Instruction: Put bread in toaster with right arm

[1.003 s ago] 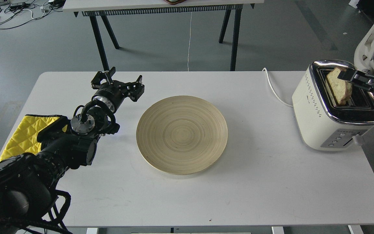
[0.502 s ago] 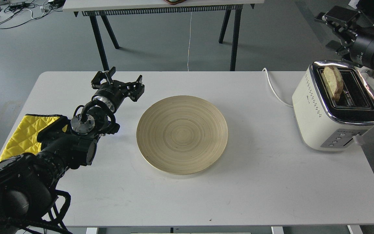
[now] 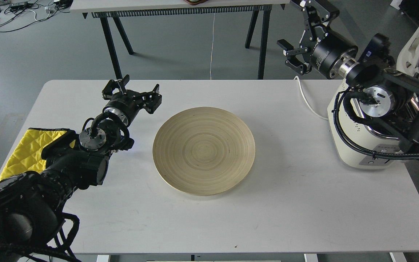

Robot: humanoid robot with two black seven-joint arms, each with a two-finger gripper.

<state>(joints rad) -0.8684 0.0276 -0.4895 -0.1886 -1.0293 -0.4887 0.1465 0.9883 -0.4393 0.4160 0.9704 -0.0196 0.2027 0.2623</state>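
Right end effector (image 3: 306,34) swung left above table, fingers spread, toaster (image 3: 344,134) top hidden, plate (image 3: 204,151) bare

A round wooden plate (image 3: 204,151) sits mid-frame on my white tabletop (image 3: 286,211); a yellow quilted cloth (image 3: 24,151) lies at left edge.

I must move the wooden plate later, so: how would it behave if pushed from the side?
The plate looks stiff, fairly light and shallow. It lies flat on the smooth table, so it would probably slide, not tip or roll.
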